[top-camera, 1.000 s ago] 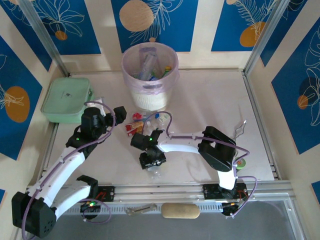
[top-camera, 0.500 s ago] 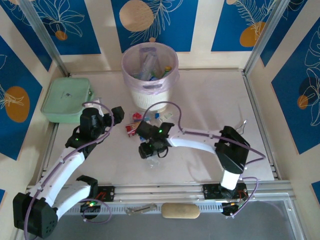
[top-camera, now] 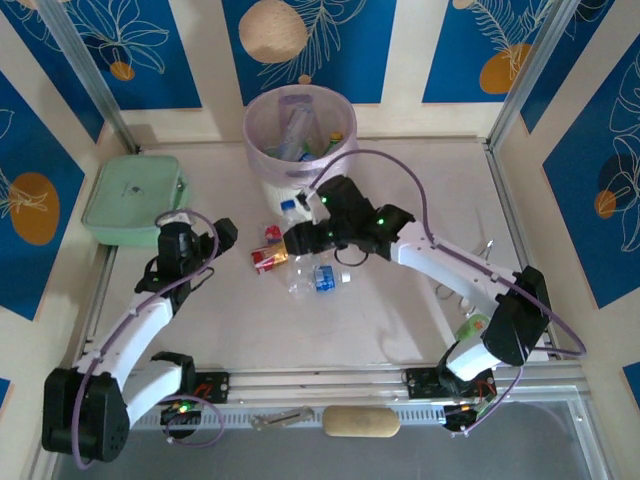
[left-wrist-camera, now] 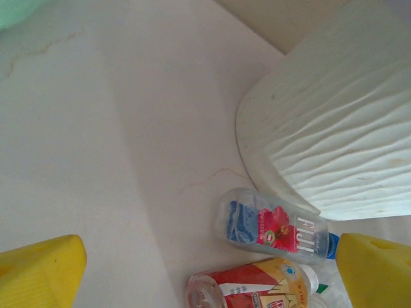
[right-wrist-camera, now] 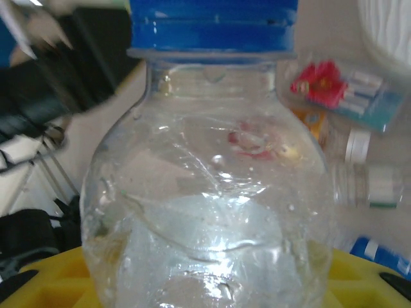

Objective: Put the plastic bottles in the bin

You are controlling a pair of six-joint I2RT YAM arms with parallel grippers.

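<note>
My right gripper is shut on a clear plastic bottle with a blue cap, held off the table with the cap pointing away from the camera. In the top view the right gripper hangs just in front of the white bin, which has several bottles inside its pink liner. Below the bin lie a clear Fiji bottle and a red-labelled bottle. My left gripper stands open to their left, with its yellow fingers apart and nothing between them.
Two more clear bottles, one blue-labelled, lie in front of the right gripper. A small green object rests by the right arm's base. The pale-green lidded box sits at the left edge. A metal clip lies to the right.
The right gripper closed on the clear bottle near the table's front, lifted it and carried it back toward the bin. The left arm shifted slightly left and stayed open.
</note>
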